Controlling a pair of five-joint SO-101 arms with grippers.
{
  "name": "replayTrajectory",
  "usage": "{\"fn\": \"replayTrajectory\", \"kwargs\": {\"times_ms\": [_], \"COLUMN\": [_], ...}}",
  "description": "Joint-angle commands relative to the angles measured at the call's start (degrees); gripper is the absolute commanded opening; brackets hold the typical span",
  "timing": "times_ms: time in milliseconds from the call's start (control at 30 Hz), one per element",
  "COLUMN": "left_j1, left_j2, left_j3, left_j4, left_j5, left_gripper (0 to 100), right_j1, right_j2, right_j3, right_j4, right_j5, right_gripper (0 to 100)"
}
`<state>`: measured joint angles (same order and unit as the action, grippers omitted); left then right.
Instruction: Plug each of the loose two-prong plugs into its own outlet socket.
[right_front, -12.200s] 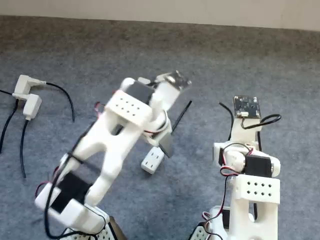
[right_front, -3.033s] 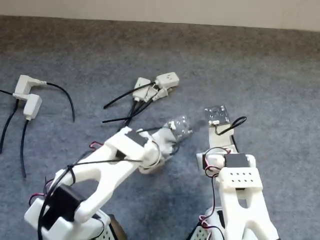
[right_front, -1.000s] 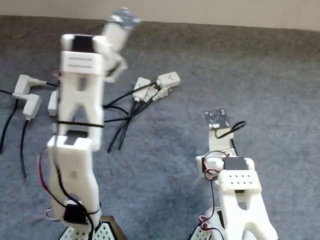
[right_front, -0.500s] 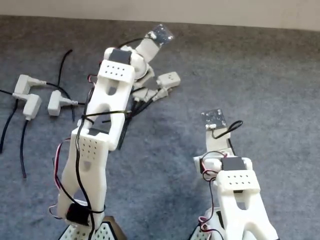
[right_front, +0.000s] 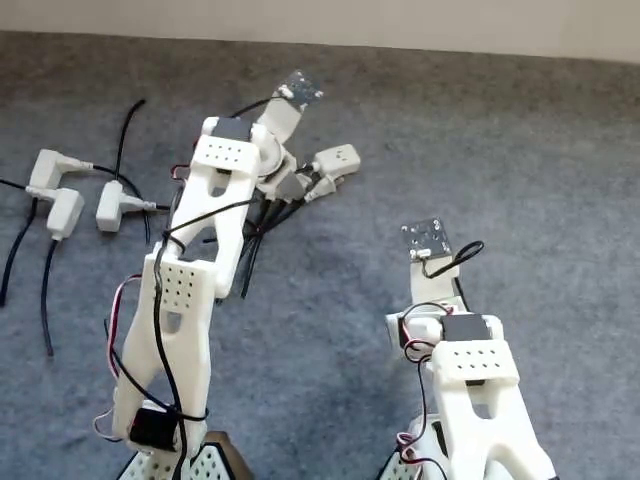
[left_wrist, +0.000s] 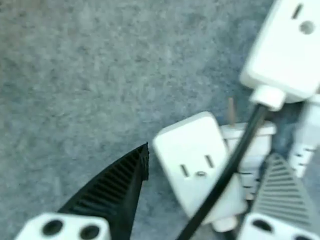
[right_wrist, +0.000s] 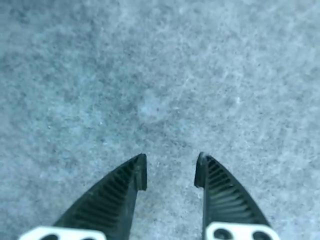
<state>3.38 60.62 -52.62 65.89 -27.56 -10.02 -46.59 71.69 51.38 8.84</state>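
A white outlet socket (left_wrist: 197, 167) with two slots lies on the grey carpet between the fingers of my left gripper (left_wrist: 210, 155), which is open around it without gripping. A black cord (left_wrist: 235, 165) crosses over that socket. Beside it lies a white two-prong plug (left_wrist: 247, 137), and a second socket (left_wrist: 290, 50) lies just beyond. From above, the left gripper (right_front: 292, 186) is down in this central cluster next to a white socket (right_front: 336, 159). My right gripper (right_wrist: 170, 172) hangs open over bare carpet with nothing between its fingers.
At the far left lie two white connectors (right_front: 52, 188) joined together, with black cords, and a third white connector (right_front: 110, 205) with its cord. Black cords (right_front: 255, 225) trail from the central cluster toward the left arm. The right arm (right_front: 470, 365) stands at the lower right.
The left arm swung from the far left, where a white connector now lies, back to the central cluster and lowered around a socket. The right arm moved down and a little to the left, and its gripper opened partway.
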Motion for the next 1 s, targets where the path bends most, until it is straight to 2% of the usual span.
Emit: {"fn": "replayTrajectory", "kwargs": {"times_ms": [0, 33, 67, 100, 333, 533, 700, 833, 967], "left_j1": [-1.1, -1.2, -1.2, -1.2, 1.1, 6.5, 7.0, 8.5, 9.8], "left_j2": [-0.4, -0.9, -1.5, -1.9, -8.8, -22.7, -37.1, -49.5, -60.0], "left_j3": [-4.6, -6.6, -8.8, -11.6, -35.6, -37.8, -25.2, -1.8, 22.5], "left_j4": [0.5, 2.6, 4.8, 7.1, 22.7, 34.2, 35.0, 35.0, 35.0], "left_j5": [0.3, 0.2, 0.1, 0.1, -5.3, -6.9, -6.4, -4.0, -4.0], "left_gripper": [9, 2, 0, 2, 1, 1, 1, 1, 1], "right_j1": [-0.4, -0.4, -0.4, -0.4, -0.4, -0.4, -0.4, 0.1, 6.5], "right_j2": [-1.2, -1.2, -1.2, -1.2, -1.2, -1.2, -1.2, -1.2, -1.5], "right_j3": [-0.3, -0.3, -0.3, -0.3, -0.3, -0.3, -0.3, -0.3, -0.4], "right_j4": [-0.1, -0.1, -0.1, -0.1, -0.2, -0.3, -0.3, 0.0, 0.0], "right_j5": [-0.5, -0.5, -0.5, -0.5, -0.5, -0.5, -0.4, -0.4, 2.0], "right_gripper": [16.2, 16.2, 16.2, 16.2, 16.2, 16.2, 16.2, 16.2, 16.2]}}
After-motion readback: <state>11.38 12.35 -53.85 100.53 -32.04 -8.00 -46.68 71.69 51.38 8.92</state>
